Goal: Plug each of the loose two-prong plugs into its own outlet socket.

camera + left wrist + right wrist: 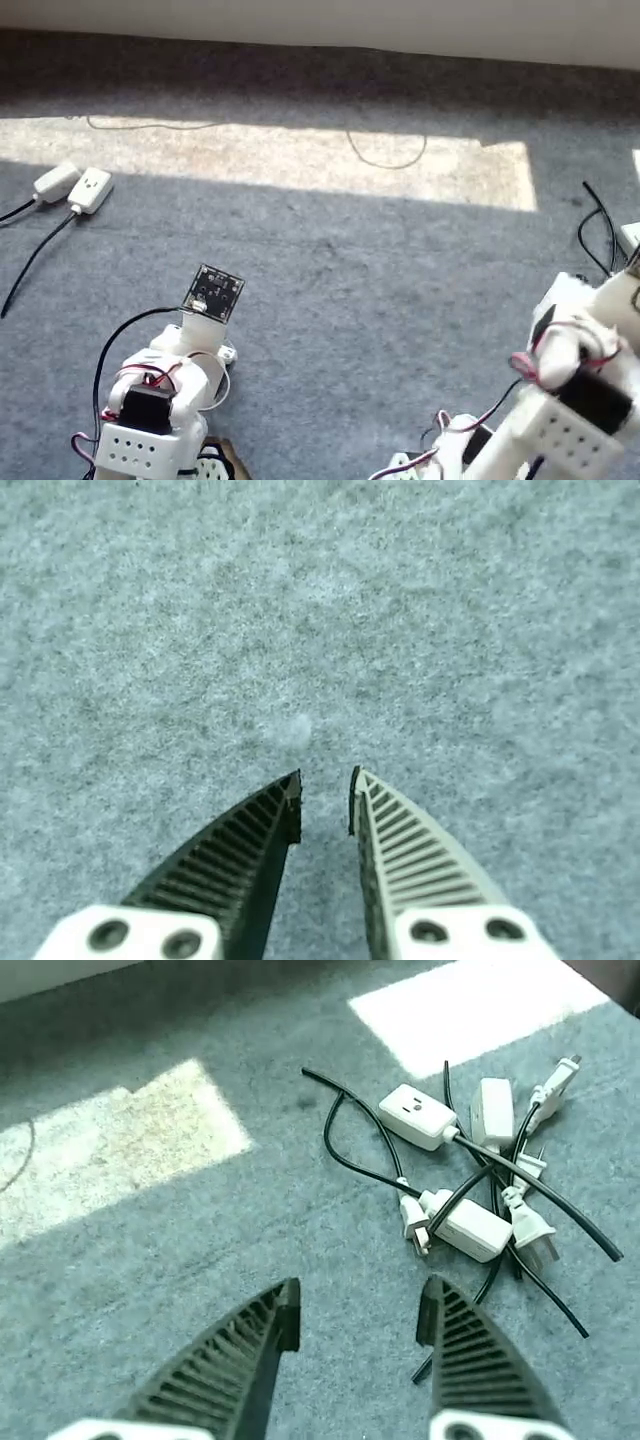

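1. While both arms sit at the near edge, far left on the carpet [330, 270] I see one white outlet socket [90, 190], face up, and a second white piece [55, 180] just beside it; two black cords trail off them.
2. Left gripper [325, 800]: jaws parted a crack, nothing between, carpet below.
3. Centre: one thin wire [388, 166] looped on the sunlit patch [300, 160].
4. Right gripper [355, 1305]: jaws part open, empty.
5. Just beyond it, one tangle: three white socket blocks [418, 1115], roughly four two-prong plugs [414, 1222], black cords [560, 1211] crossing over them. Exact plug count unclear.
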Robot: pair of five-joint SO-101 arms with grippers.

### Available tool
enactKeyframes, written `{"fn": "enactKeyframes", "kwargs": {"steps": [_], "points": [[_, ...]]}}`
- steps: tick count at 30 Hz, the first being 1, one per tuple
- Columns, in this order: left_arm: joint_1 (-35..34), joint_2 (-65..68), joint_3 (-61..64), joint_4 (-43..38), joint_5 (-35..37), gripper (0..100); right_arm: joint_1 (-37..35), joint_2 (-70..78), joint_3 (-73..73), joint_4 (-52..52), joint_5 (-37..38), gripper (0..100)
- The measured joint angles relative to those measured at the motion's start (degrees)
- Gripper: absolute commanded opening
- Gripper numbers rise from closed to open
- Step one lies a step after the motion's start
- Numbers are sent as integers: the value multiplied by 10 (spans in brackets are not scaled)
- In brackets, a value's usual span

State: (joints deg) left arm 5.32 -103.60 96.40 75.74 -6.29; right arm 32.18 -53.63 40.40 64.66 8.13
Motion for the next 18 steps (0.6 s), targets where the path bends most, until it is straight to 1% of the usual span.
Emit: {"fn": "enactKeyframes", "kwargs": {"steps": [5,10,13,18], "points": [[0,0,0,0,0,98,41,324,-264,40,52,197],[0,0,0,0,0,98,67,620,-562,119,132,197],[0,0,0,0,0,98,71,775,-754,174,183,197],[0,0,0,0,0,98,72,992,-1041,225,246,201]]}}
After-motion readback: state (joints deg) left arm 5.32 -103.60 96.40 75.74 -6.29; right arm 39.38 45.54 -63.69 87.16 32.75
